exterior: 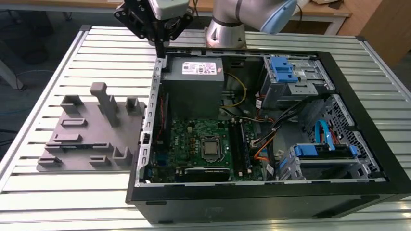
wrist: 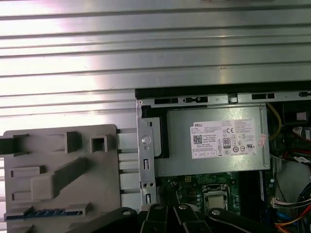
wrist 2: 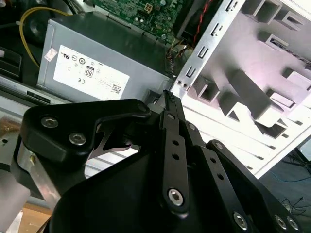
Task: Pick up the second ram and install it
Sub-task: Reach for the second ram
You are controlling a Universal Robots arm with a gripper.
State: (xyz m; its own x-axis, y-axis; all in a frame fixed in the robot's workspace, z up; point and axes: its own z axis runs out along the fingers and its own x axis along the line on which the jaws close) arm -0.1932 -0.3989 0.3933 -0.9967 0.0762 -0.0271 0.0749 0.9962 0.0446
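In the exterior view, the black gripper [exterior: 158, 44] is hanging in the upper part of the frame, toward the exterior view's left, just above the back corner of an open computer case [exterior: 359, 120]. Its fingers are pressing together into a narrow point, with nothing between them. The second ram [exterior: 70, 145] is sitting well apart from it, as a thin dark strip standing on edge in a slot of the grey fixture block [exterior: 96, 125], in the lower part of the frame at the exterior view's left. The block is resting on a slatted metal table [exterior: 51, 57] beside the case. Inside the case, a green motherboard [exterior: 192, 134] is lying below a grey power supply [exterior: 192, 91]. In the second wrist view, the gripper [wrist 2: 167, 95] is tapering to a closed tip over the case's metal edge, with the power supply on one side and the fixture block on the other. In the first wrist view, the second ram [wrist: 46, 212] is showing as a dark strip with blue flecks along the near edge of the fixture block, off to the side of the gripper's black links.
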